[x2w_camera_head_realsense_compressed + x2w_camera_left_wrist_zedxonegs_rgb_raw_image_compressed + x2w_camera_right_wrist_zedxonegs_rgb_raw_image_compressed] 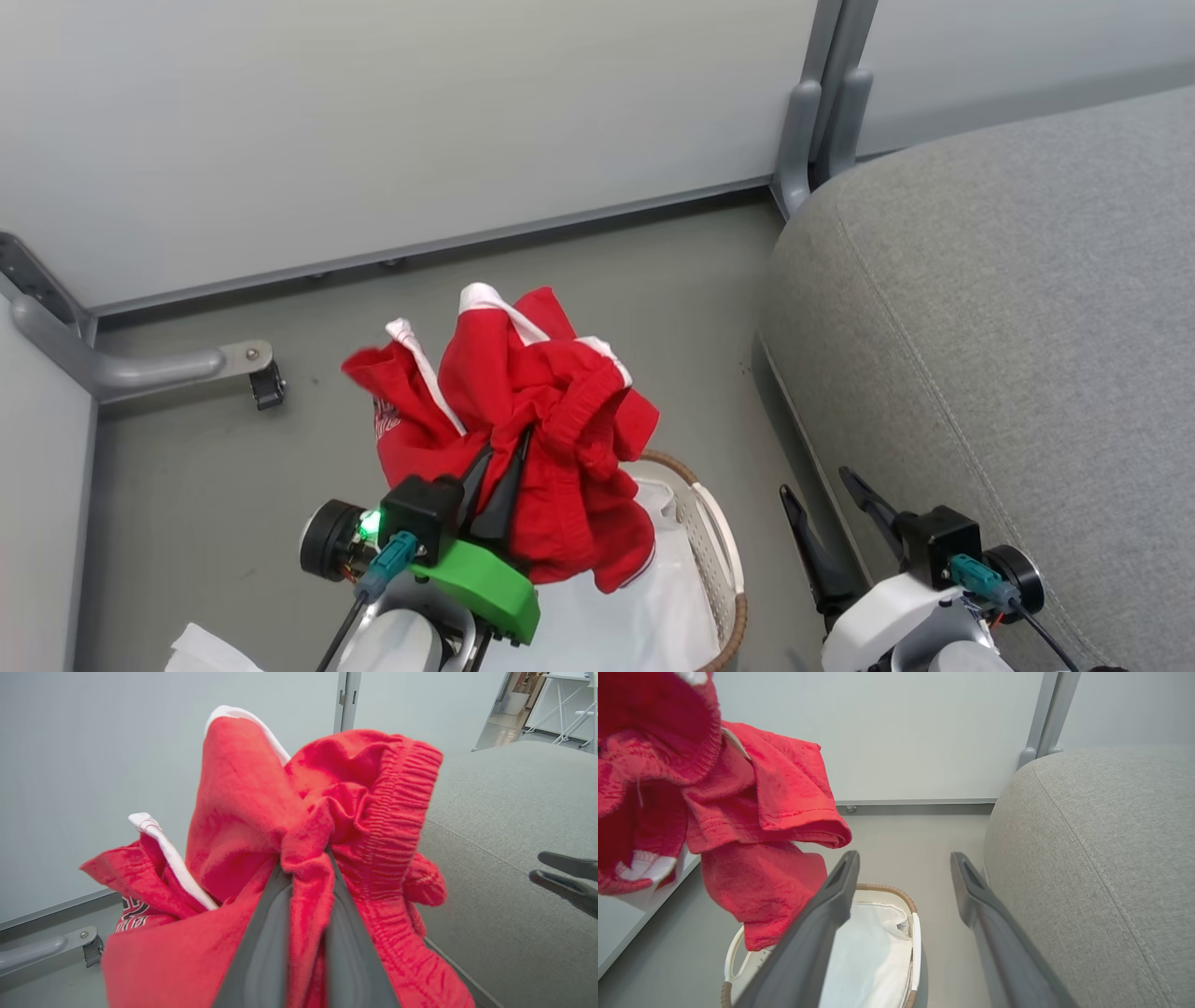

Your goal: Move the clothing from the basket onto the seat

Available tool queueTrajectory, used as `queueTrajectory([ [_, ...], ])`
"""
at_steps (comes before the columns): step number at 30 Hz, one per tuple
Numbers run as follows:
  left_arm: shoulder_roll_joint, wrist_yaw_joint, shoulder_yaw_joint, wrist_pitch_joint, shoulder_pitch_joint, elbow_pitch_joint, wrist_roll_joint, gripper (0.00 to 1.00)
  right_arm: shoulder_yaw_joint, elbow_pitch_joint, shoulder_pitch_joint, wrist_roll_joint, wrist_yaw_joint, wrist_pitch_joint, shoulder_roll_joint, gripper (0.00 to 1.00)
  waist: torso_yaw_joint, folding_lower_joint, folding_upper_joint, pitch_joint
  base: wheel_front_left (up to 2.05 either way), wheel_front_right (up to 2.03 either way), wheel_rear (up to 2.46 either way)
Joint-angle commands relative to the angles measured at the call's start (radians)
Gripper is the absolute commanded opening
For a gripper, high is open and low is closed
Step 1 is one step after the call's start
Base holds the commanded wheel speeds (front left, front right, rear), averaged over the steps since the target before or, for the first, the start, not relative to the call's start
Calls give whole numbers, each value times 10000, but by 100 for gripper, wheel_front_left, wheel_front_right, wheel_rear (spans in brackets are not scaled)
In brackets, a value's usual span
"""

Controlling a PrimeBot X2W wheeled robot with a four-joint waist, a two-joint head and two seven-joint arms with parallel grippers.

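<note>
My left gripper (504, 457) is shut on the red clothing (523, 420), which hangs bunched in the air above the basket (724, 541). In the left wrist view the red fabric (261, 826) is pinched between the two grey fingers (266, 942). The basket's white liner (873, 956) lies inside it under the hanging clothing (756, 812). The grey seat (1008, 308) fills the right side. My right gripper (831, 509) stands open between basket and seat, holding nothing; its fingers (822, 924) spread wide in the right wrist view.
Pale partition panels (373, 121) with grey metal posts (822, 112) wall off the far side. A grey support foot with a caster (252, 369) juts over the floor at the left. Bare grey floor (672, 280) lies between basket, panels and seat.
</note>
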Motion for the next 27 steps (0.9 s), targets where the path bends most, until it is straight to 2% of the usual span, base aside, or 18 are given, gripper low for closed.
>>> queueTrajectory([
  [1,-5,-42,53,-39,129,-251,-18,0,10,20,142,7,-10,-21,0,100,45,1,0,-303,0,0,0],
  [8,-18,-42,-41,-40,74,-1211,-66,0,144,23,362,45,-10,-20,14,100,6,1,0,-498,0,0,0],
  [13,-15,-36,-127,-40,119,-1395,-150,0,362,-87,396,152,-10,-20,49,100,8,1,0,-547,0,0,0],
  [22,-18,-36,-360,-40,161,-1426,-240,0,1871,-1135,-316,1643,-10,-21,-13,100,56,1,0,-516,0,0,0],
  [27,-20,-37,-653,-40,190,-1400,-333,0,2914,-1247,-1058,2620,-10,-21,-244,100,138,1,0,-528,0,0,0],
])
